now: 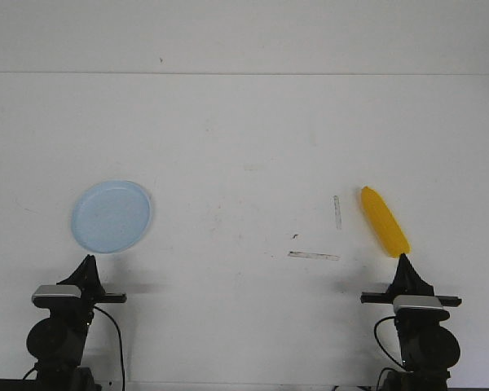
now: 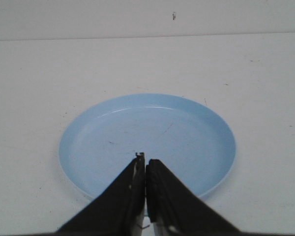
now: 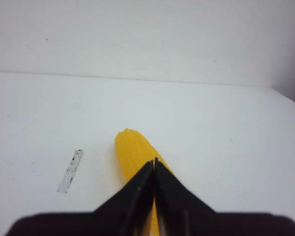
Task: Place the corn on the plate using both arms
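The pale blue plate (image 1: 112,216) lies empty on the left of the white table; it fills the left wrist view (image 2: 187,132). My left gripper (image 1: 87,261) is shut and empty, just in front of the plate's near rim; its tips (image 2: 145,158) show over the plate. The yellow corn (image 1: 384,221) lies on the right, slanted. It shows in the right wrist view (image 3: 130,150), partly hidden by my right gripper (image 3: 154,161). My right gripper (image 1: 403,259) is shut and empty, its tip at the corn's near end.
Two strips of clear tape lie on the table left of the corn, one upright (image 1: 337,212) and one flat (image 1: 313,256); the upright one also shows in the right wrist view (image 3: 70,170). The table's far edge meets a white wall.
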Motion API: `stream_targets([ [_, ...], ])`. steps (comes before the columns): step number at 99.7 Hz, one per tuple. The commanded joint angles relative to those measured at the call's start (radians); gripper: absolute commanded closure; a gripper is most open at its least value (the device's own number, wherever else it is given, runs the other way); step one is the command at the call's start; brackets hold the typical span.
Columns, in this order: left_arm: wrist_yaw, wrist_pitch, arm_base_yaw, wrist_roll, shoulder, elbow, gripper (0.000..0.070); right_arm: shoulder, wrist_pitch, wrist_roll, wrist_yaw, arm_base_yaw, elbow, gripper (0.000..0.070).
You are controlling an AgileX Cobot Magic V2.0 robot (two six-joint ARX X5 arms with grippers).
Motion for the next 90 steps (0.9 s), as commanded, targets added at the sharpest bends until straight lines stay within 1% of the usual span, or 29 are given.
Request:
stream_targets([
  [1, 0.003, 0.010, -0.002, -0.008, -0.002, -0.021, 0.0700, 0.000, 0.011, 0.011, 0.000, 0.000, -0.001, 0.0690],
  [52, 0.004, 0.010, -0.002, -0.010, -0.002, -0.021, 0.0700, 0.000, 0.011, 0.011, 0.000, 0.000, -0.001, 0.0690],
  [69, 0.004, 0.013, -0.002, -0.028, -0.002, -0.021, 0.0700, 0.000, 0.011, 0.011, 0.000, 0.000, -0.001, 0.0690],
  [80, 0.003, 0.049, -0.002, -0.027, -0.002, -0.021, 0.0700, 0.000, 0.011, 0.011, 0.000, 0.000, -0.001, 0.0690],
  [86, 0.003, 0.097, -0.002, -0.032, -0.002, -0.021, 0.0700, 0.000, 0.011, 0.011, 0.000, 0.000, -0.001, 0.0690],
  [90, 0.003, 0.152, -0.002, -0.048, -0.002, -0.021, 0.0700, 0.000, 0.011, 0.011, 0.000, 0.000, -0.001, 0.0690],
])
